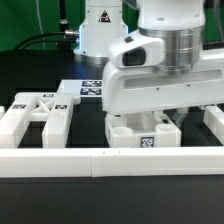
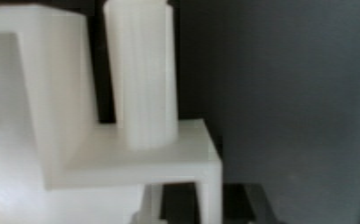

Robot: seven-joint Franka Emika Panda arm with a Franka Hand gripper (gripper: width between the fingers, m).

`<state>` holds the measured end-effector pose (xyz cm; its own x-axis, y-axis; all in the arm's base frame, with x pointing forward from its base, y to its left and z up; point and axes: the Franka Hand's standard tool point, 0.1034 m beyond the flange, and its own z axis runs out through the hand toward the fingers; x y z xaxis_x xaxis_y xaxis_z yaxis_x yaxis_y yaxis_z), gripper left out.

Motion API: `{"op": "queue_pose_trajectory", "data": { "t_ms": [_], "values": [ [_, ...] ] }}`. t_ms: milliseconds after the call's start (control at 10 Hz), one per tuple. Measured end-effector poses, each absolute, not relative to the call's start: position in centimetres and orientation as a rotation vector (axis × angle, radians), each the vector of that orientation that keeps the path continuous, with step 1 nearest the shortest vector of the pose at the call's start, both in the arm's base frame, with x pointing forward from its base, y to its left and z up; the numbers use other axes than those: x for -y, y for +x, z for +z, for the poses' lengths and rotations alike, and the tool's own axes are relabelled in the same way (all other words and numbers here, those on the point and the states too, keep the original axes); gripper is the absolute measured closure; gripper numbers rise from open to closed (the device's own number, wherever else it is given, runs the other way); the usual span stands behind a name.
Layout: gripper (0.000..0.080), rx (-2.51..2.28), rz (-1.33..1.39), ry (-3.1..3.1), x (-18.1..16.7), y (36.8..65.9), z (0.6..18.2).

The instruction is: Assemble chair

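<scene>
The claw (image 1: 148, 114) sits low over the chair frame (image 1: 143, 133), its opening hidden; X-braced panel (image 1: 40, 112) beside, border rail (image 1: 100, 160) in front.

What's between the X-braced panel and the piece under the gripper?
Exterior view: only bare black table separates the X-braced panel from the tagged chair piece; the marker board lies behind that gap.
</scene>
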<state>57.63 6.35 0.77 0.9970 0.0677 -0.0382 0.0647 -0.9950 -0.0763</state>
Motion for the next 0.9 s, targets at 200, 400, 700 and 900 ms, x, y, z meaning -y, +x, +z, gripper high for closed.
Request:
{"op": "queue_pose_trajectory", "data": {
  "t_ms": [200,400,700,900],
  "values": [
    [0.0768,0.11,0.044,-3.063,-8.1,58.6,0.8],
    [0.0768,0.1,0.018,-3.06,-10.4,59.9,0.8],
    [0.0768,0.12,0.002,-3.057,-11.5,60.5,0.9],
    [0.0768,0.127,-0.002,-3.056,-11.8,60.6,0.9]
  ]
}}
